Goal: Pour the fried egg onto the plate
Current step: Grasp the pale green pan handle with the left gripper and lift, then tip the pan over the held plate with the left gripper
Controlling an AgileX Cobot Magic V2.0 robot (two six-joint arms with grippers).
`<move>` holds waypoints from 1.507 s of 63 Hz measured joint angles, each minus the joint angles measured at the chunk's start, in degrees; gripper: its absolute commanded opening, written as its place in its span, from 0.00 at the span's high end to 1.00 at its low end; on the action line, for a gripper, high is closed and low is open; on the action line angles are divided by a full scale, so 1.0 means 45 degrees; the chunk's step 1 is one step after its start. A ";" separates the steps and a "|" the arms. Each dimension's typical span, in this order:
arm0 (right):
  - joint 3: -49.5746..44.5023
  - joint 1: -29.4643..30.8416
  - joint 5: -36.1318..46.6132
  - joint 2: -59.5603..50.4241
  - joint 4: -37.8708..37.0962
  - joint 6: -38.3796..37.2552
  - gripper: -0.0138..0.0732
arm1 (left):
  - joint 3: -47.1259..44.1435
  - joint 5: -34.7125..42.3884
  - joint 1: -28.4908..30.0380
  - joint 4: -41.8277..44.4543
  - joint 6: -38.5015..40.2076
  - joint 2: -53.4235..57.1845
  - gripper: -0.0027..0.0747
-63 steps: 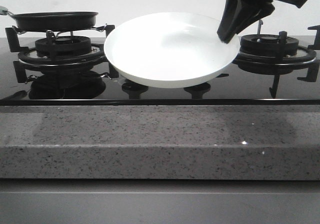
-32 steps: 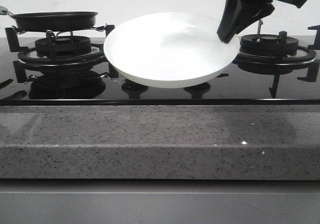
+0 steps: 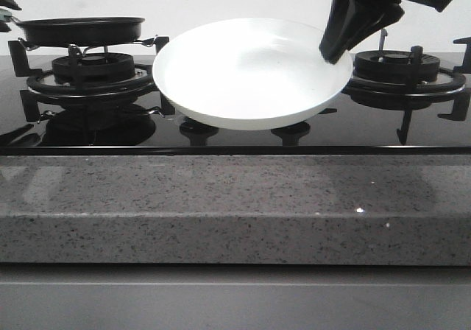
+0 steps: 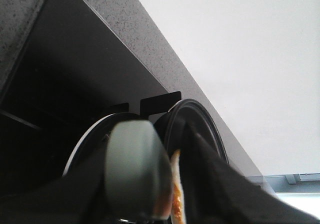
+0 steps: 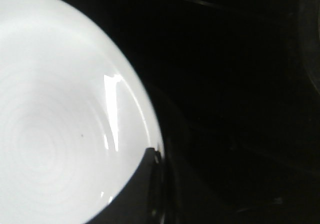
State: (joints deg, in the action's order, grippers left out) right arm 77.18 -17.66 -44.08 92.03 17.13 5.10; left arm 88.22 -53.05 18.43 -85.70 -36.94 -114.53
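The white plate point(image 3: 250, 72) hangs tilted over the middle of the hob. My right gripper point(image 3: 335, 50) is shut on the plate's right rim, and in the right wrist view point(image 5: 157, 156) one dark finger lies over the plate point(image 5: 50, 109). The black frying pan point(image 3: 81, 28) sits on the left burner. Its wall hides the fried egg in the front view. My left gripper point(image 3: 6, 6) shows at the left edge by the pan's handle. In the left wrist view the left gripper point(image 4: 145, 144) is open around the grey handle end point(image 4: 135, 174). The fried egg point(image 4: 176, 194) shows there as a thin pale strip inside the pan point(image 4: 200, 119).
The black glass hob point(image 3: 221, 138) has raised burner grates at the left point(image 3: 88, 76) and right point(image 3: 405, 76). A speckled grey stone counter edge point(image 3: 235, 205) runs along the front. A pale wall stands behind.
My left gripper has come into the front view at the top left and moved down toward the pan handle. The plate and right gripper have not moved.
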 measured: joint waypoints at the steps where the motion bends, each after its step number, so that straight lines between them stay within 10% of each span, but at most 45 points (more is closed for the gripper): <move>1: 0.0000 0.0000 0.0000 0.0000 0.0000 0.0000 0.98 | 0.0000 0.0000 0.0000 0.0000 0.0000 0.0000 0.80; 18: 0.0000 0.0000 0.0000 0.0000 0.0000 0.0000 0.98 | 0.0023 -0.0221 0.0000 -0.0418 0.0023 0.0000 0.99; 60: 0.0000 0.0000 0.0000 0.0000 0.0000 0.0000 0.98 | 0.0023 -0.1004 -0.0184 -0.0758 -0.1756 0.3069 0.99; 95: 0.0000 0.0000 0.0000 0.0000 0.0000 0.0000 0.98 | -0.0570 0.0153 -0.4365 0.2663 -0.3514 0.6382 0.99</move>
State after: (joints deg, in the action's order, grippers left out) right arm 77.18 -17.66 -44.08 92.03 17.13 5.10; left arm 85.65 -52.37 -1.21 -73.71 -52.75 -85.81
